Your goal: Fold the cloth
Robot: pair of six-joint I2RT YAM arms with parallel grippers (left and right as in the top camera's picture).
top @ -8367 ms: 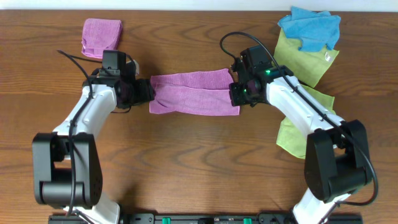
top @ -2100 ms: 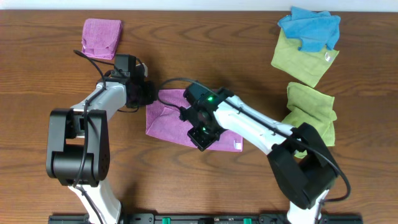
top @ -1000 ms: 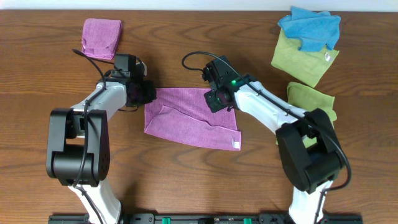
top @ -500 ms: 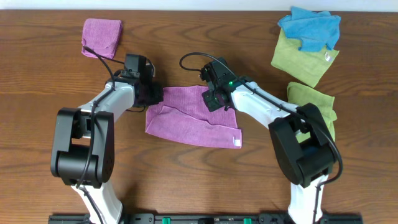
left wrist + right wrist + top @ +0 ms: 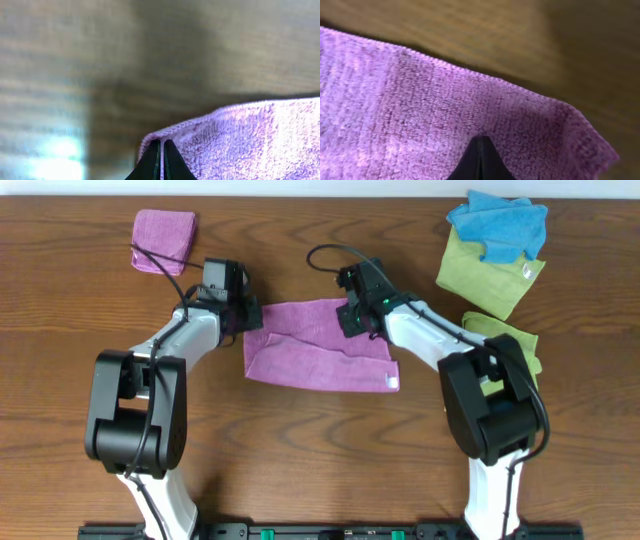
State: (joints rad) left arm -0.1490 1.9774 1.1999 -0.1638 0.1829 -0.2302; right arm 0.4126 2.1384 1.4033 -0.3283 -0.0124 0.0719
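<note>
The purple cloth [image 5: 315, 348] lies mostly flat at the table's middle, creased, with its white tag [image 5: 392, 381] at the near right corner. My left gripper [image 5: 248, 316] is shut on the far left corner. In the left wrist view the fingertips [image 5: 155, 155] pinch a thin strip of the cloth [image 5: 250, 140] at its hem. My right gripper [image 5: 353, 316] is shut at the far right corner. In the right wrist view its fingertips [image 5: 476, 155] meet on the cloth [image 5: 420, 110], which fills most of the picture.
A small folded purple pad [image 5: 163, 237] sits at the far left. A blue cloth [image 5: 497, 222] lies on a yellow-green cloth [image 5: 490, 278] at the far right, with another yellow-green cloth [image 5: 516, 345] nearer, beside the right arm. Bare wooden table [image 5: 300, 450] lies in front.
Both grippers moved toward the table's far side and slightly right, dragging the cloth's far edge with them. The whole cloth has shifted the same way.
</note>
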